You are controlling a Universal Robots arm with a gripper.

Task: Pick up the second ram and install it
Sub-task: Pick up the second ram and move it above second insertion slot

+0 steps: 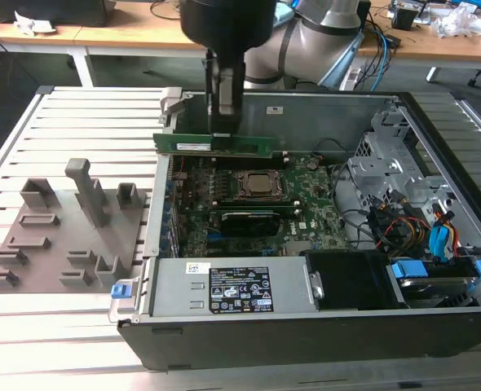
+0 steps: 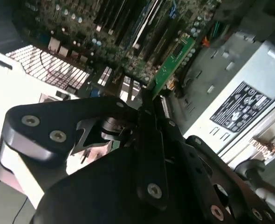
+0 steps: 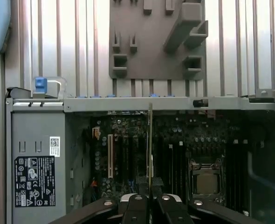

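Observation:
My gripper (image 1: 223, 130) is shut on the second ram (image 1: 216, 144), a long green stick held level by its upper edge. It hangs above the back part of the motherboard (image 1: 306, 221) inside the open computer case, just behind the CPU socket (image 1: 259, 185) and clear of the board. In the first wrist view the ram (image 3: 150, 140) shows edge-on as a thin line running out from the gripper (image 3: 150, 187) over the dark slots. In the second wrist view the ram (image 2: 172, 65) sticks out past the gripper (image 2: 147, 95) toward the board.
The grey fixture plate (image 1: 61, 236) with upright blocks lies on the slatted table at the exterior view's left, outside the case. The power supply (image 1: 232, 287) fills the case's front. Drive bays and cables (image 1: 412, 212) crowd its right side. The case walls (image 1: 322, 114) ring the board.

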